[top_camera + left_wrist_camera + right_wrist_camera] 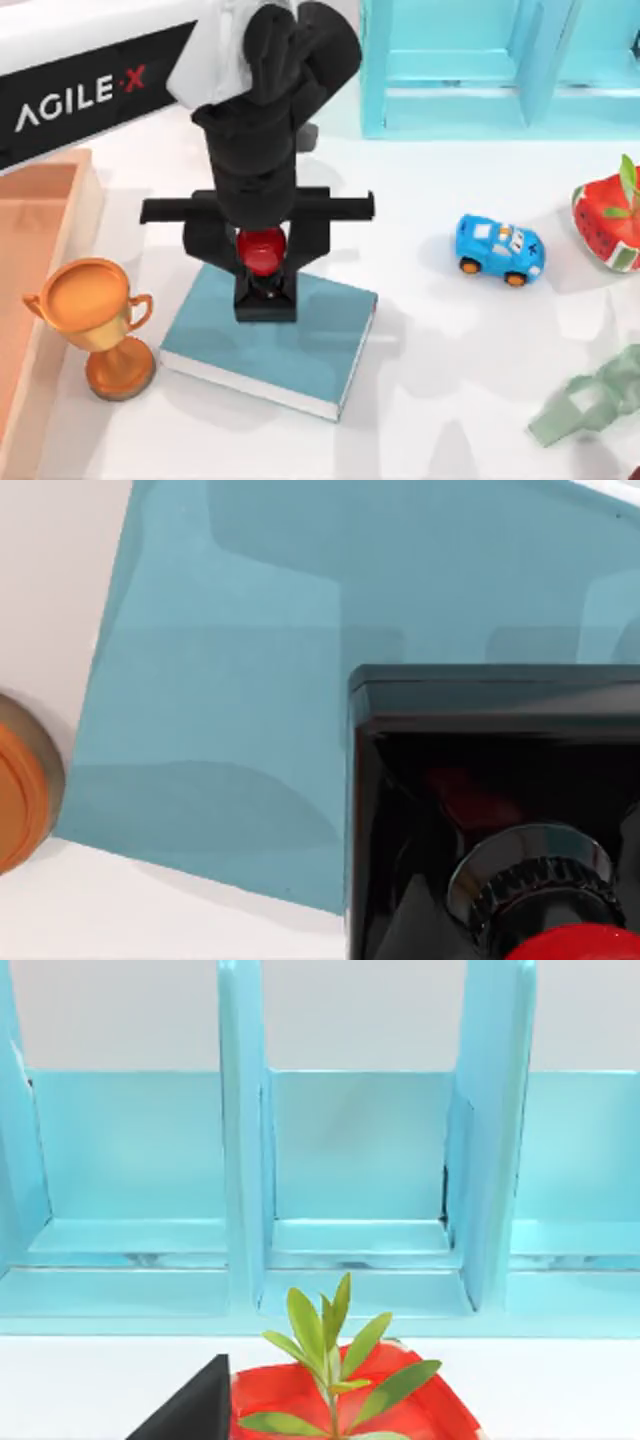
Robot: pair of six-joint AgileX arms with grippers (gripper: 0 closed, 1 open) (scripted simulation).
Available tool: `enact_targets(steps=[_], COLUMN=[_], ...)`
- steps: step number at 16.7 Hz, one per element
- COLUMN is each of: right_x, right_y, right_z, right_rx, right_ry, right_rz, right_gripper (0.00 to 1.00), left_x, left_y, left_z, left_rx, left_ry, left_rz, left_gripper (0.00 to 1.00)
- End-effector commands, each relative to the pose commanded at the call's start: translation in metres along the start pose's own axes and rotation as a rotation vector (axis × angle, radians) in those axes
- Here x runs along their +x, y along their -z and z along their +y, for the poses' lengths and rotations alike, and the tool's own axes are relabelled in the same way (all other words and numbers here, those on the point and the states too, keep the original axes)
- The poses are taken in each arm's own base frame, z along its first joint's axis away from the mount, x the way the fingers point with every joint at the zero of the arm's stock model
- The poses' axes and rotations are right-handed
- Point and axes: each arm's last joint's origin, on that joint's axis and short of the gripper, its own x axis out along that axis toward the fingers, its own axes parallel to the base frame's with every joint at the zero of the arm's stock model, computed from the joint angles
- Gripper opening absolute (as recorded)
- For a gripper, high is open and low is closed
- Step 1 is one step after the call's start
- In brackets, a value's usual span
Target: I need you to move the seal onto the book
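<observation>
The seal [264, 262], a glossy red knob on a black square block, is upright over the far part of the teal-blue book [285, 350]. My left gripper [262, 245] comes down from above and is shut on the red knob, a finger on each side. In the left wrist view the seal's black block [480, 800] sits close over the book cover [230, 680]; I cannot tell whether it touches. My right gripper [190, 1410] is a dark wedge in the right wrist view, away from the book, facing the shelf unit.
An orange trophy [95, 320] stands just left of the book, beside a wooden tray [30, 250]. A blue toy car [498, 250], a red planter with a green sprig [610, 220] and a pale green object [590, 400] lie right. A light-blue shelf unit [480, 70] lines the back.
</observation>
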Motion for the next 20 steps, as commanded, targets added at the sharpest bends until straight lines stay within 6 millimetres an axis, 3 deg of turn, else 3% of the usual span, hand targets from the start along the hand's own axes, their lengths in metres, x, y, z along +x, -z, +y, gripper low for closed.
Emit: enact_targets(steps=[9, 20], right_x=[0.0, 0.0], right_y=[0.0, 0.0], right_z=[0.0, 0.0], right_rx=[0.0, 0.0], right_ry=[0.0, 0.0], right_rz=[0.0, 0.0], right_gripper=[1.0, 1.0], left_x=[-0.005, -0.005], left_y=[0.0, 0.0], left_z=[0.0, 0.0], left_rx=[0.0, 0.0], left_ry=[0.0, 0.0], left_rz=[0.0, 0.0], left_gripper=[0.0, 0.83])
